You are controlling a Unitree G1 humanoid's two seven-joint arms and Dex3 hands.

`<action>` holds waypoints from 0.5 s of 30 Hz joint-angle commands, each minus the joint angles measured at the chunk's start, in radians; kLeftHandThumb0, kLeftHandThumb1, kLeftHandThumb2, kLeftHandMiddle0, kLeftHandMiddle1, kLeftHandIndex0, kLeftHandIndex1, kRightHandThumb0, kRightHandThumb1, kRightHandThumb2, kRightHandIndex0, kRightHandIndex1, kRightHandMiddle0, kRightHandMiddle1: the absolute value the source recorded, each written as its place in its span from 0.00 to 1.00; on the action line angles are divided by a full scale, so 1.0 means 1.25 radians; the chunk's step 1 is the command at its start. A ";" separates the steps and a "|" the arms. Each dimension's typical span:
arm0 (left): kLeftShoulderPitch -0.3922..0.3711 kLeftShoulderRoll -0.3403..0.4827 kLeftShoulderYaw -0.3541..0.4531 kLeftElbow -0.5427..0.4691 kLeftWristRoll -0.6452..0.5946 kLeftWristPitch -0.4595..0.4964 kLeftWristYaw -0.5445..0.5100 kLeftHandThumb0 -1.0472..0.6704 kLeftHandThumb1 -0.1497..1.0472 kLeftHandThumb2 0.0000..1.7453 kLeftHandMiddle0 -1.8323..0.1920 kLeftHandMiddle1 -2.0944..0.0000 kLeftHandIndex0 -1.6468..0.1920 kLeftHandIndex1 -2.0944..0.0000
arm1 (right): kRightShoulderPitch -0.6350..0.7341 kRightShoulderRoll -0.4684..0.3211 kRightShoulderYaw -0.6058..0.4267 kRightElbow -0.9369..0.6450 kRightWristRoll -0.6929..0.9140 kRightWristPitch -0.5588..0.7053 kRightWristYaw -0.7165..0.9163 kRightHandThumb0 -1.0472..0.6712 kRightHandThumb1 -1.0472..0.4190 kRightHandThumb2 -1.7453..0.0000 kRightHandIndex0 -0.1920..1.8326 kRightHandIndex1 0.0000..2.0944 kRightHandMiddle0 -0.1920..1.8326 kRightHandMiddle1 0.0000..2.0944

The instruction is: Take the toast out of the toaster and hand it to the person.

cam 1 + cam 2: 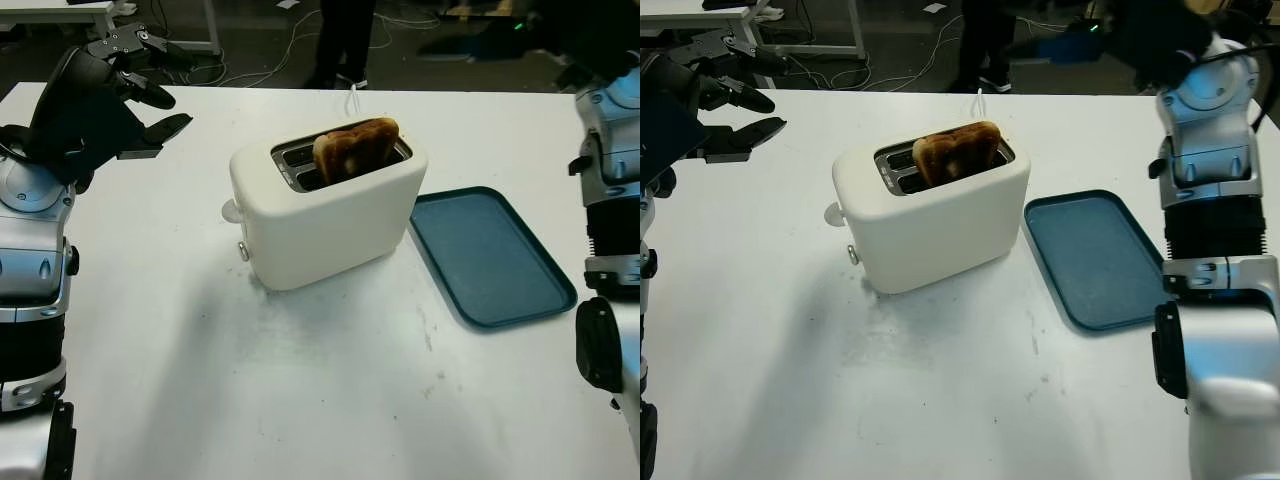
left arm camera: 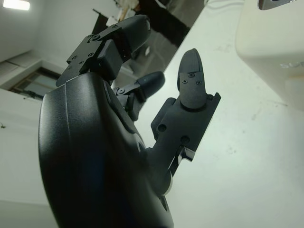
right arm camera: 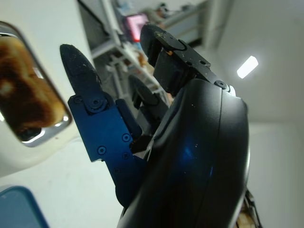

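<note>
A white table [image 1: 300, 400] fills the foreground, scuffed and bare in front — working room, it seems, for both arms that rise from its near corners. Mid-table stands the cream toaster [image 1: 330, 215], angled so its slots face up toward the head camera, and the toast [image 1: 356, 148] stands popped up in the nearer slot, its browned top well clear of the rim, probably easy to pinch. Just beside the toaster, on the robot's right, lies a teal tray [image 1: 492, 258] holding nothing. The left hand [image 1: 140, 90] hangs released above the table's far left, well apart from the toaster; the right hand [image 3: 142, 133] is raised near the toaster's slots, likewise holding nothing. Beyond the far edge a person's legs [image 1: 342, 40] wait — the likely recipient.
</note>
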 commanded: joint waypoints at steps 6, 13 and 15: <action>0.000 -0.005 0.000 -0.002 -0.007 0.010 0.002 0.53 0.68 0.30 0.74 0.47 0.70 0.61 | -0.029 0.020 0.095 0.066 -0.159 -0.115 -0.065 0.17 0.26 1.00 0.37 0.44 0.48 0.01; 0.008 0.002 0.000 0.011 0.001 -0.023 0.004 0.51 0.67 0.30 0.73 0.46 0.69 0.60 | -0.043 0.056 0.147 0.097 -0.218 -0.104 -0.062 0.18 0.28 1.00 0.53 0.83 0.47 0.01; 0.009 0.005 0.001 0.011 0.002 -0.024 0.001 0.50 0.67 0.30 0.73 0.46 0.69 0.60 | -0.042 0.060 0.154 0.099 -0.223 -0.105 -0.059 0.20 0.28 1.00 0.55 0.83 0.47 0.00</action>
